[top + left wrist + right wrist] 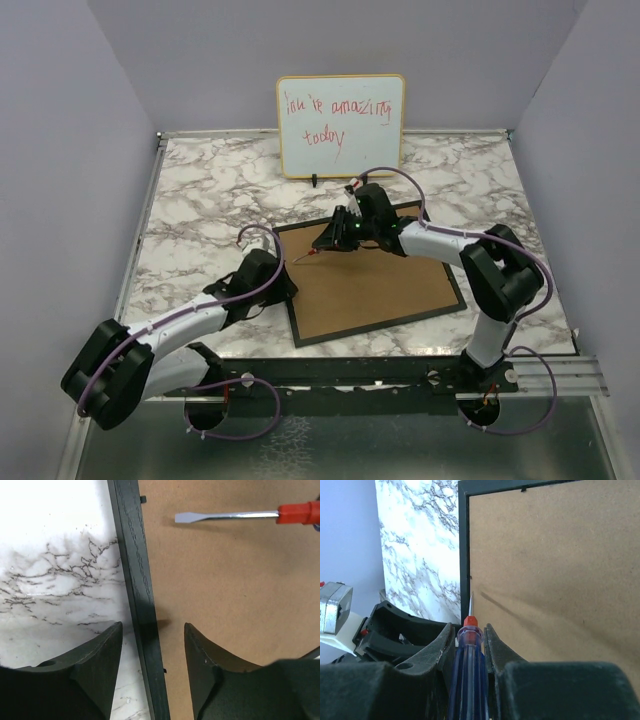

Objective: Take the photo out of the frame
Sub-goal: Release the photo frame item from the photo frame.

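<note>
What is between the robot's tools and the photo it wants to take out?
The frame lies face down, so its brown back panel covers the photo, which is out of sight. Small black tabs on the rim seem to pin the panel. The right tool holds a screwdriver over it.

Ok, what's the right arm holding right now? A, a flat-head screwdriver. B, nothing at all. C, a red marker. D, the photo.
A: the right fingers are clamped on a screwdriver with a blue and red handle, its flat tip over the brown back of the frame.
</note>
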`<control>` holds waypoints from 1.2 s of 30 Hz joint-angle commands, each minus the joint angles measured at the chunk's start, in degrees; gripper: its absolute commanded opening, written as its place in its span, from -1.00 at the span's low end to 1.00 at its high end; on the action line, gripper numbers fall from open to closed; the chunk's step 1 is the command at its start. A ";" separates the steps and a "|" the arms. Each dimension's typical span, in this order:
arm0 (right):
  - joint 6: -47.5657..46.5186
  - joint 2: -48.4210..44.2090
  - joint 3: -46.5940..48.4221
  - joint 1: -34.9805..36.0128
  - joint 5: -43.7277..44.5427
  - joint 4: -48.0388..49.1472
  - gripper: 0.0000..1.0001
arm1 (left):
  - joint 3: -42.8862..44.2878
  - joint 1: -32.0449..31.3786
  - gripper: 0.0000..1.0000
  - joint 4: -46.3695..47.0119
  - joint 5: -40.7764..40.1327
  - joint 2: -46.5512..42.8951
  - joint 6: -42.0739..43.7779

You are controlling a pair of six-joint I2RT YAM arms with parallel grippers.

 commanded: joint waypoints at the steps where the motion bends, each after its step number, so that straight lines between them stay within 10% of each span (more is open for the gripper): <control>1: -0.48 2.57 1.01 -0.90 -6.05 7.05 -0.99 | -4.15 -0.29 0.08 -3.55 2.79 -2.54 -2.70; 22: -2.58 9.57 1.06 -3.65 -8.38 12.84 -0.99 | -7.71 -0.38 -0.14 -4.89 -0.59 0.09 -5.58; 36: -3.25 12.17 0.19 -3.75 -11.14 13.11 -0.99 | -7.17 -0.82 -0.76 -5.64 -2.29 2.91 -4.80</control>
